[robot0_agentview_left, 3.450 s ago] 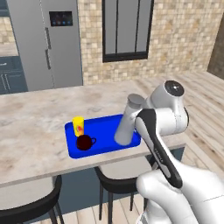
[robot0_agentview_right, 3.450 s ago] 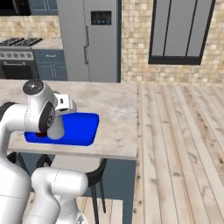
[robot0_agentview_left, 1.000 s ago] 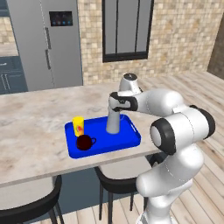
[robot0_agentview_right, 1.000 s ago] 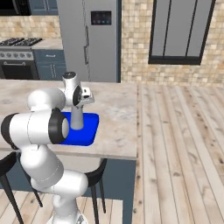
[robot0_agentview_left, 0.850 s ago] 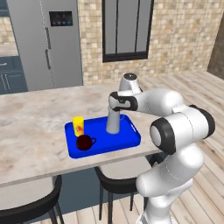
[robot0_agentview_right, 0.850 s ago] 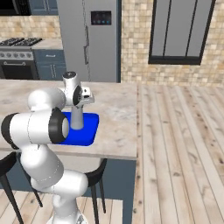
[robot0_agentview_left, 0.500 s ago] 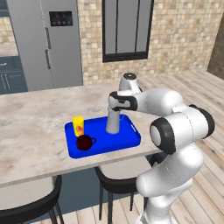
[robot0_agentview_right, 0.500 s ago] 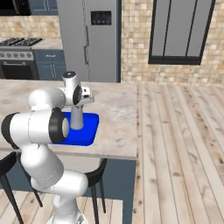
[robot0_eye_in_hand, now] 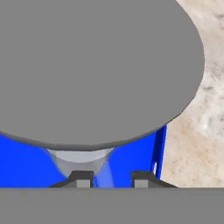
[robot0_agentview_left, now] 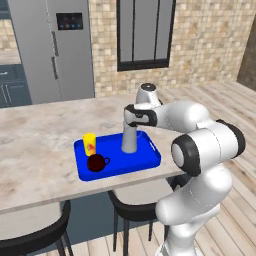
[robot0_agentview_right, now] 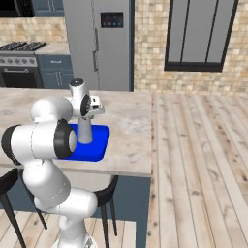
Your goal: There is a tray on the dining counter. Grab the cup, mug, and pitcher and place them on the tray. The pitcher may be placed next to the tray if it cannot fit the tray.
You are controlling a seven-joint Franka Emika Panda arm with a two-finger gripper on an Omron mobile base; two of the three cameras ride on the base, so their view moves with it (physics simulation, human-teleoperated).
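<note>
In the middle of the left base view the pitcher (robot0_agentview_left: 129, 139) stood upright on the tray (robot0_agentview_left: 150, 158), right of the cup (robot0_agentview_left: 89, 144) and the mug (robot0_agentview_left: 96, 162), all on the dining counter (robot0_agentview_left: 40, 135). The gripper (robot0_agentview_left: 131, 118) sat at the pitcher's top; in the hand view its tips (robot0_eye_in_hand: 82, 180) showed a narrow gap beside the grey wall, and I cannot tell whether they gripped or had let go. The pitcher looked rigid, smooth and wider at the base, likely slippery; a hold near the rim, square to the wall, seemed best
</note>
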